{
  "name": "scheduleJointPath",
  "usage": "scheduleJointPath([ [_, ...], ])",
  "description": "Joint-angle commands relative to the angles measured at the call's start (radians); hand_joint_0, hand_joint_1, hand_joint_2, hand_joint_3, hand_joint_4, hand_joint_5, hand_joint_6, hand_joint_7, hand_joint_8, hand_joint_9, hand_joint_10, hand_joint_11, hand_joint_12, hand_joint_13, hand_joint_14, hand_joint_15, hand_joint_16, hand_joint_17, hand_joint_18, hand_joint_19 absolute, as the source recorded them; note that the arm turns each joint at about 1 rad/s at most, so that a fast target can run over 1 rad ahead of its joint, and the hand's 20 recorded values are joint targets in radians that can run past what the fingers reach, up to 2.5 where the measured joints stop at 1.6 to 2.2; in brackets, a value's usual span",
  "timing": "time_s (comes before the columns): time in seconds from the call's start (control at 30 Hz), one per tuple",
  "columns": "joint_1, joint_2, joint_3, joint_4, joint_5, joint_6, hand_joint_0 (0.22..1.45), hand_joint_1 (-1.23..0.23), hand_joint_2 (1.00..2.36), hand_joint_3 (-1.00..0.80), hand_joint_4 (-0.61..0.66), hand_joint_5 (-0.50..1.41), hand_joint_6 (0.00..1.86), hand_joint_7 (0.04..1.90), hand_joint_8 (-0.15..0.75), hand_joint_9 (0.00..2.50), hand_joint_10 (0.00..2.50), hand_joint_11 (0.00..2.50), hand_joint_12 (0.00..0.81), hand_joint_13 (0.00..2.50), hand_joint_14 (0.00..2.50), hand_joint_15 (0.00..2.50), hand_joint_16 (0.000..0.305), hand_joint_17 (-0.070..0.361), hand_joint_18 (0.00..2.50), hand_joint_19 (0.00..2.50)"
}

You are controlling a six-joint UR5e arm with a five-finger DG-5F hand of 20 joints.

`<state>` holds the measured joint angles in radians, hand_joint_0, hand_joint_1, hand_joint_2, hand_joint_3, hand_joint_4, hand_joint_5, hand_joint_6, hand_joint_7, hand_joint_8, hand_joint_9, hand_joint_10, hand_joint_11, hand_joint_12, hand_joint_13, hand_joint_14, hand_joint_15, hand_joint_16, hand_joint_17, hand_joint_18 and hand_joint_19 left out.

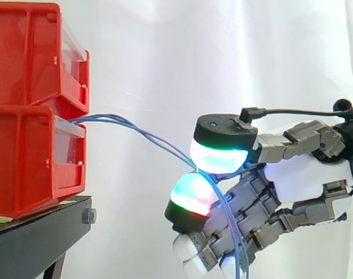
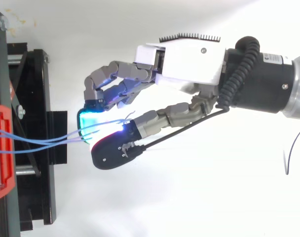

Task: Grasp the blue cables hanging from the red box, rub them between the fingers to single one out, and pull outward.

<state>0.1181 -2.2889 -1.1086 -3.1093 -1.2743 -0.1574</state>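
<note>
Currently pinching the blue cables (image 1: 147,135) between two glowing fingertips (image 1: 220,157), well apart from the red box (image 1: 31,168) and off to its right in the side view. Leaving the front of that box, running level a short way, then sloping down into the pinch and dropping on past the folded fingers below. From above, spread slightly at the box and gathered close at the pads. Reaching in from the right with the hand (image 1: 304,174) held roughly level, one pad pressed down over the other. Clenched on the cables, with the other fingers curled underneath. Stacked beneath an upper red box (image 1: 31,52) on a black stand (image 1: 43,232), before a white curtain (image 1: 165,58).
</note>
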Motion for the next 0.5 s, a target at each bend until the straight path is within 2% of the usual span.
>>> scheduleJointPath([
  [0.0,0.0,0.0,0.015,0.0,0.001,-0.002,0.53,-0.6,1.0,-0.48,0.23,-0.12,0.67,1.13,0.296,0.78,0.01,0.33,0.338,0.65,0.01,0.3,0.041,0.092,0.54,0.66],
  [0.13,0.002,0.0,0.03,-0.002,0.001,-0.002,0.56,-0.59,1.01,-0.42,0.21,-0.12,0.67,1.16,0.29,0.78,0.01,0.34,0.329,0.66,0.01,0.31,0.04,0.089,0.53,0.66],
  [0.23,0.0,0.0,0.038,-0.005,0.0,-0.002,0.59,-0.64,1.01,-0.3,0.19,-0.13,0.69,1.17,0.287,0.78,0.01,0.34,0.328,0.66,0.01,0.31,0.039,0.087,0.53,0.66],
  [0.33,0.003,0.0,0.039,-0.005,0.0,-0.001,0.6,-0.69,1.01,-0.23,0.21,-0.15,0.75,1.06,0.292,0.77,0.01,0.34,0.337,0.67,0.01,0.31,0.041,0.092,0.56,0.64],
  [0.47,0.003,0.0,0.039,-0.005,0.0,-0.001,0.61,-0.75,1.01,-0.2,0.2,-0.17,0.78,1.02,0.289,0.74,0.01,0.37,0.339,0.67,0.01,0.31,0.041,0.092,0.56,0.63],
])
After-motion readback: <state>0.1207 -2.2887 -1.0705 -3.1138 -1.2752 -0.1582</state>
